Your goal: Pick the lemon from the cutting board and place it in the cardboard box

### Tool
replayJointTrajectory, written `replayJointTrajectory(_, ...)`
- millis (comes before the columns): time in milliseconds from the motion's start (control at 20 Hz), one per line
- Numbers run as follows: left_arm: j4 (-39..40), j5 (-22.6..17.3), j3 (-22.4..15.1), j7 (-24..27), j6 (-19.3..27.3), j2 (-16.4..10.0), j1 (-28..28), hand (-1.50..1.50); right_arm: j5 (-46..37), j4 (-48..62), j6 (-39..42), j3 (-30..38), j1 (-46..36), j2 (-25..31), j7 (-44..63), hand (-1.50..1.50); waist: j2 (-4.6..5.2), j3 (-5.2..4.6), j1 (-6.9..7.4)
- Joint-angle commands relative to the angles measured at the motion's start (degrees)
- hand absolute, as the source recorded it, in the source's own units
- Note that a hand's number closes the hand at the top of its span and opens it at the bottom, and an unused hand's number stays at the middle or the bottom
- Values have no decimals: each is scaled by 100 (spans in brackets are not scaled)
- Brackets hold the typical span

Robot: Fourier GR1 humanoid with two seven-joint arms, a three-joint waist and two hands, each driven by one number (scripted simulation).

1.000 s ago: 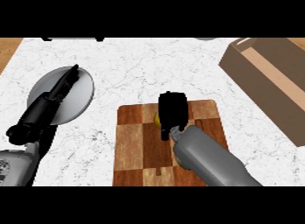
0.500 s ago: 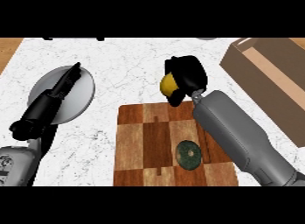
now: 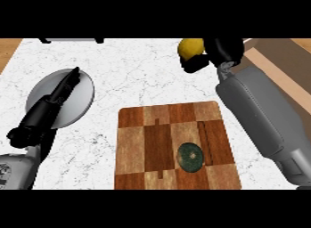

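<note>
The right hand (image 3: 221,50) curls round the lemon (image 3: 189,47), hiding its right side, over the tabletop (image 3: 138,67) just left of the cardboard box (image 3: 286,62); the forearm covers part of the box, and the edge cuts it off; the cutting board (image 3: 151,133) lies well apart; the left hand (image 3: 51,103) rests straight-fingered over a plate (image 3: 82,100).

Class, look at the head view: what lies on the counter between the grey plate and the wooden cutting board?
Nothing: in the head view, only bare marbled counter separates the plate from the cutting board.

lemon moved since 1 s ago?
Yes. The lemon, held in the right hand, has left the cutting board and gone up-view and rightward, toward the cardboard box.
</note>
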State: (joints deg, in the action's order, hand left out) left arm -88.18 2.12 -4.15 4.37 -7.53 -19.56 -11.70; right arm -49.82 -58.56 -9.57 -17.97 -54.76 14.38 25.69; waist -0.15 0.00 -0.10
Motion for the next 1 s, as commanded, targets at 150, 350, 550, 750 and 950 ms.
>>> replayJointTrajectory(150, 101, 46, 117, 55, -55, -37, -35, 0, 81, 163, -300, 1114, -314, 637, 565, 150, 22, -1, 35)
replayJointTrajectory(350, -88, -126, 290, 69, -340, -220, 79, 0, 188, 335, -496, 1534, -84, 945, 343, 150, 24, 0, 64)
replayJointTrajectory(550, 143, 131, 55, 140, -132, 158, -43, 0, 131, 1164, -499, 1812, -187, 1336, -69, 150, 43, -1, 79)
replayJointTrajectory(750, -368, 133, 43, -94, -110, 135, 54, 0, 218, 1837, -188, 1907, 113, 1793, -785, 150, 51, 3, 129)
replayJointTrajectory(950, -120, 230, -57, -30, -89, 249, -45, 0, 541, 2563, 1111, 2036, -160, 2093, -956, 150, 79, 2, 151)
